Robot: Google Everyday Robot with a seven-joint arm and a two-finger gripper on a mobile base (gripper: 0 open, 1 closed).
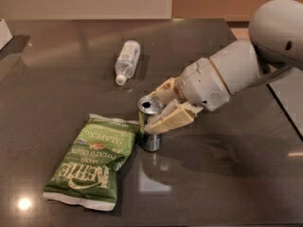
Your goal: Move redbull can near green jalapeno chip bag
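The redbull can (pixel 151 138) stands upright on the dark table (pixel 227 174), its silver top open to view. Its left side almost touches the upper right edge of the green jalapeno chip bag (pixel 92 160), which lies flat with its lettering upside down. My gripper (pixel 152 111) reaches in from the right and its tan fingers (pixel 168 119) are open around the can's upper half, one in front and one behind. The can's middle is hidden behind the front finger.
A clear plastic bottle (pixel 127 60) with a white cap lies on its side behind the can. A white object (pixel 4 32) sits at the far left edge. The table's right edge (pixel 286 112) runs under my arm.
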